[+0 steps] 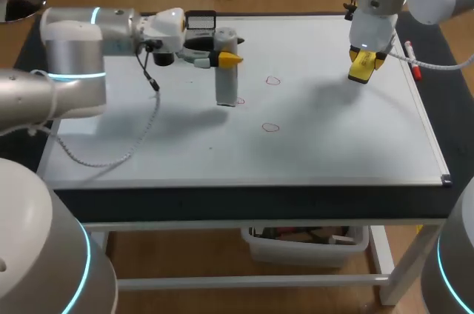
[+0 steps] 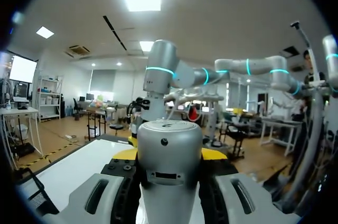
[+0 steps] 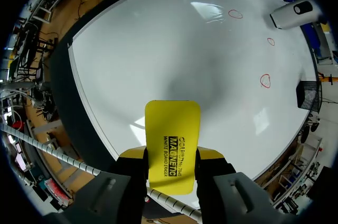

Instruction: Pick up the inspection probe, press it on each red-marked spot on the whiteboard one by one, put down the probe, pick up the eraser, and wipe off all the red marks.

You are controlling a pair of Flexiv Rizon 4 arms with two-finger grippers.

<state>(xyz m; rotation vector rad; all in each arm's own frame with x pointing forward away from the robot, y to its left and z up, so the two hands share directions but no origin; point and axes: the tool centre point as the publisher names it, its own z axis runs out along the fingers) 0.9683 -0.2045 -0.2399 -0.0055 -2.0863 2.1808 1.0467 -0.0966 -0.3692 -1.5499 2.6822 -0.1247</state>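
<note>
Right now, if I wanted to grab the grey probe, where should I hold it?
Probably around its upper body, coming in sideways. The probe is held upright above the whiteboard and is a smooth round cylinder, so it can be squeezed from two opposite sides. The left tool grips it just like that, leaving the bottom end free to press.

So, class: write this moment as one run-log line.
left gripper: shut on probe, upright over whiteboard | right gripper: shut on eraser, above board | red marks: three, unwiped
</note>
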